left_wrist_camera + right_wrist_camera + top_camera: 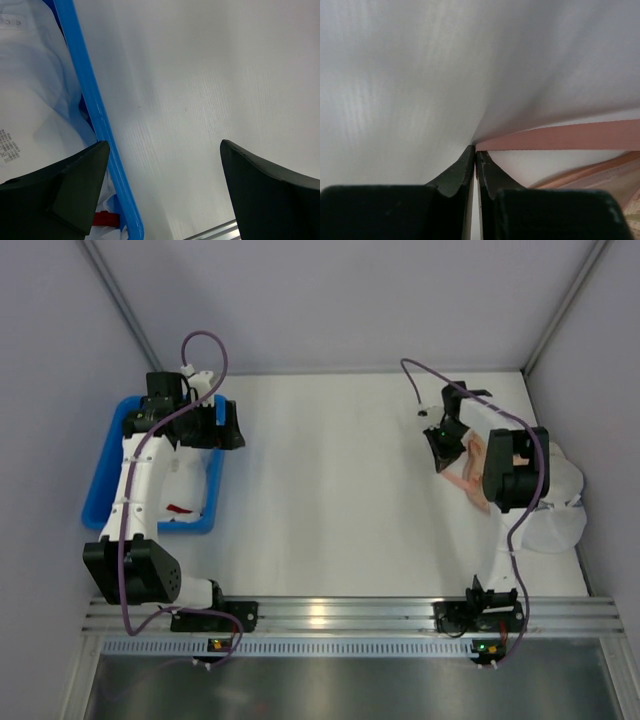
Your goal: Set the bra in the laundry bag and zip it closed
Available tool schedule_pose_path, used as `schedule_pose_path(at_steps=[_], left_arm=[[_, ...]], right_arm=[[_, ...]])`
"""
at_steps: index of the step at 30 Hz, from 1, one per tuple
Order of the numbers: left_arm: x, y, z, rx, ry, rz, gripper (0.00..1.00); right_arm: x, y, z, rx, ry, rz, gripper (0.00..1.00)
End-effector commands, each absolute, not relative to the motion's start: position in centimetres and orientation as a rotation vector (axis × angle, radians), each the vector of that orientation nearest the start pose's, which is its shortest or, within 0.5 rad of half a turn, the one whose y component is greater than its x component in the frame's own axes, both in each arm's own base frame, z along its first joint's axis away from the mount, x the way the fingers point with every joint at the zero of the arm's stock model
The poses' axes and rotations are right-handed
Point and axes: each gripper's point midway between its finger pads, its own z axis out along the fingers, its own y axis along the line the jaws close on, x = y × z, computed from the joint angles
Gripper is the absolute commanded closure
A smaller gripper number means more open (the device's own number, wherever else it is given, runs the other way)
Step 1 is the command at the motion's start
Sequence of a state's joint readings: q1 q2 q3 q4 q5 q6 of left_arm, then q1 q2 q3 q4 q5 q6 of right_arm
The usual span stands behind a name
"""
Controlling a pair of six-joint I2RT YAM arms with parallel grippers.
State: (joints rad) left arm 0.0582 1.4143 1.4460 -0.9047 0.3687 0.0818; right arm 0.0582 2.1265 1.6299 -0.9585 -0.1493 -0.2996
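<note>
Plain grey walls (330,300) close the space on three sides, and metal corner posts run up at the upper left and upper right. A white table (330,490) fills the middle of the top view. An aluminium rail (340,615) crosses the lower edge and carries both arm bases. A blue bin (97,480) sits at centre left. At the right edge rest plain white domes (560,515).

The laundry bag (473,468) lies centre right, just left of the domes, partly under the right arm. The bra (35,90) appears to be the white domes; pale white fabric lies in the bin, at the left of the left wrist view, with a scrap of red garment (105,218) below it.

The left gripper (164,145) hangs over the bin's right rim with its jaws spread wide and holding nothing. The right gripper (476,150) has its jaws pressed almost together, nipping the bag where the pink zip rim (560,137) meets white fabric
</note>
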Motion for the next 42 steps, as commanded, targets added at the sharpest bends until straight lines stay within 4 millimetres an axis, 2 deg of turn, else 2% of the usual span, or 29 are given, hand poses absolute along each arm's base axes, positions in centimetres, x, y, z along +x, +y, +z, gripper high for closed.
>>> schedule_pose_path(at_steps=[1, 2, 3, 6, 7, 8, 9, 11, 12, 15, 16, 17, 21, 23, 26, 28, 29, 30, 31, 32, 33, 34, 35, 36, 37, 39, 40, 41, 42], left_arm=[[34.2, -3.8, 23.7, 0.205, 2.382, -0.356, 0.02], [34.1, -3.9, 23.6, 0.205, 2.383, -0.362, 0.02], [34.1, -3.9, 23.6, 0.199, 2.384, -0.368, 0.02], [33.9, -4.2, 23.3, 0.183, 2.395, -0.392, 0.02], [33.9, -4.2, 23.3, 0.171, 2.397, -0.397, 0.02], [33.8, -4.3, 23.3, 0.166, 2.397, -0.401, 0.02], [33.7, -4.3, 23.3, 0.164, 2.395, -0.406, 0.02], [33.5, -4.4, 23.3, 0.157, 2.394, -0.411, 0.02], [33.4, -4.4, 23.3, 0.157, 2.394, -0.411, 0.02], [33.4, -4.3, 23.2, 0.154, 2.395, -0.408, 0.02], [33.3, -4.4, 23.2, 0.154, 2.398, -0.413, 0.02], [33.2, -4.4, 23.2, 0.154, 2.395, -0.415, 0.02], [33.1, -4.8, 24.2, 0.18, 2.36, -0.44, 0.02], [33.2, -5.2, 25.2, 0.189, 2.323, -0.455, 0.02], [33.6, -5.7, 26.1, 0.221, 2.275, -0.491, 0.02], [33.6, -6.2, 26.2, 0.251, 2.256, -0.52, 0.02], [33.5, -6.8, 26.2, 0.272, 2.249, -0.559, 0.02], [33.5, -6.9, 26.1, 0.29, 2.243, -0.569, 0.02], [33.5, -7.1, 26.0, 0.299, 2.24, -0.578, 0.02], [33.5, -7.2, 25.9, 0.308, 2.234, -0.588, 0.02], [33.5, -7.3, 25.8, 0.314, 2.232, -0.596, 0.02], [33.5, -7.4, 25.5, 0.32, 2.232, -0.599, 0.02], [33.6, -7.4, 25.5, 0.325, 2.23, -0.601, 0.03], [33.6, -7.5, 25.2, 0.326, 2.233, -0.61, 0.04], [33.7, -7.6, 25.0, 0.34, 2.234, -0.611, 0.05], [34.0, -7.6, 24.5, 0.344, 2.241, -0.616, 0.09], [34.1, -7.6, 24.3, 0.347, 2.242, -0.621, 0.12], [34.7, -7.7, 24.5, 0.344, 2.223, -0.621, 0.15], [35.1, -7.9, 24.7, 0.338, 2.205, -0.624, 0.17]], right_arm=[[37.8, 12.6, 2.2, -0.867, 2.827, 0.408, 0.96], [37.8, 13.9, 2.6, -0.914, 2.801, 0.413, 0.98], [37.1, 16.4, 2.9, -0.997, 2.769, 0.44, 1.0], [36.4, 20.5, 4.2, -1.109, 2.698, 0.51, 1.0], [35.5, 22.8, 4.6, -1.168, 2.67, 0.535, 1.0], [35.6, 24.3, 5.4, -1.19, 2.629, 0.556, 1.0], [34.5, 26.6, 6.0, -1.229, 2.598, 0.619, 1.0], [34.4, 29.3, 7.9, -1.241, 2.526, 0.686, 1.0], [33.5, 31.5, 9.0, -1.24, 2.496, 0.776, 1.0], [33.7, 35.2, 12.8, -1.161, 2.402, 0.973, 1.0], [33.8, 35.8, 13.7, -1.147, 2.381, 1.015, 1.0], [34.4, 36.7, 15.5, -1.134, 2.332, 1.051, 1.0], [34.9, 38.3, 20.9, -1.096, 2.201, 1.131, 1.0], [34.6, 37.7, 22.7, -1.107, 2.153, 1.101, 1.0], [34.1, 35.6, 24.0, -1.09, 2.118, 1.074, 1.0], [35.0, 33.5, 24.5, -1.013, 2.116, 1.033, 1.0], [34.5, 32.3, 25.1, -0.986, 2.094, 1.021, 1.0], [35.2, 30.5, 25.4, -0.92, 2.103, 1.011, 1.0], [34.8, 29.2, 24.2, -0.877, 2.144, 1.016, 1.0], [34.5, 27.8, 26.0, -0.845, 2.098, 1.008, 1.0], [35.7, 25.6, 26.7, -0.723, 2.096, 1.014, 1.0], [35.3, 24.2, 25.1, -0.67, 2.136, 1.019, 1.0], [35.1, 22.6, 26.2, -0.633, 2.106, 0.996, 1.0], [35.7, 20.1, 25.8, -0.575, 2.12, 0.943, 1.0], [35.6, 19.0, 25.1, -0.561, 2.137, 0.912, 1.0], [35.3, 16.1, 22.7, -0.55, 2.197, 0.802, 1.0], [34.6, 15.3, 20.9, -0.538, 2.255, 0.787, 1.0], [34.3, 14.5, 19.9, -0.533, 2.282, 0.767, 1.0], [34.6, 12.9, 18.6, -0.518, 2.315, 0.691, 1.0]])
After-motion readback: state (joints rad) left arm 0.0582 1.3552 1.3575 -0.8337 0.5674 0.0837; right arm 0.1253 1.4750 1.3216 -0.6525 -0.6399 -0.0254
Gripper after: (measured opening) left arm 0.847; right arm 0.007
